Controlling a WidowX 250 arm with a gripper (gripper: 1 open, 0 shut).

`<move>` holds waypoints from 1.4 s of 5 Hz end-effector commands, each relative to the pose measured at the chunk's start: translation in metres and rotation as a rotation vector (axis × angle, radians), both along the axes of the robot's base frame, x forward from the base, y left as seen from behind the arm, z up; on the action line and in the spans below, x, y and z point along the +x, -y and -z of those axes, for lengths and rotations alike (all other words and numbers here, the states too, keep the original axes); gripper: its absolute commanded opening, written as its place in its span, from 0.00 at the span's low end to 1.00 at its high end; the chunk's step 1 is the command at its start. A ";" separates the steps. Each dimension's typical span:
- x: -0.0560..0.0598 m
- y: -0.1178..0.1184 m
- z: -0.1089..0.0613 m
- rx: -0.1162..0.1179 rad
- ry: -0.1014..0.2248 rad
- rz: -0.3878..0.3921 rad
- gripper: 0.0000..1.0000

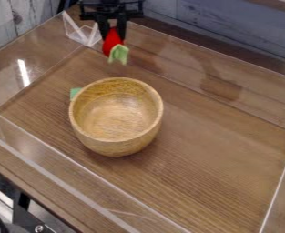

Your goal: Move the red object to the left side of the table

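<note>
The arm above the gripper (112, 25) is cut off by the top edge; the bowl (116, 115) hides most of a green piece (76, 93).

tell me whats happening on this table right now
A robot arm's gripper is at the far end of the table, pointing down and closed on a small red toy strawberry with green leaves at its lower end. It holds the toy low, near the clear acrylic wall. Nearer the camera sits an empty wooden bowl, with a small green piece peeking out beside its left rim. Whether the strawberry touches the tabletop is not clear.
</note>
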State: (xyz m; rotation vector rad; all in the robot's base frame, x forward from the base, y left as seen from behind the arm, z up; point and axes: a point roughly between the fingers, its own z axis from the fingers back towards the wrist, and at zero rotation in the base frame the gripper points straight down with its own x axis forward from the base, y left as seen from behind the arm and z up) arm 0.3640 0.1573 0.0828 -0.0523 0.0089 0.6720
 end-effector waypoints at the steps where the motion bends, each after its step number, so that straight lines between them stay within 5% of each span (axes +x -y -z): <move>1: 0.009 -0.013 -0.028 0.027 0.069 -0.078 0.00; 3: -0.020 -0.024 -0.025 0.018 0.069 -0.041 0.00; 5: -0.003 0.005 -0.036 -0.004 0.086 0.039 0.00; 7: -0.001 -0.019 -0.007 0.027 0.068 -0.035 0.00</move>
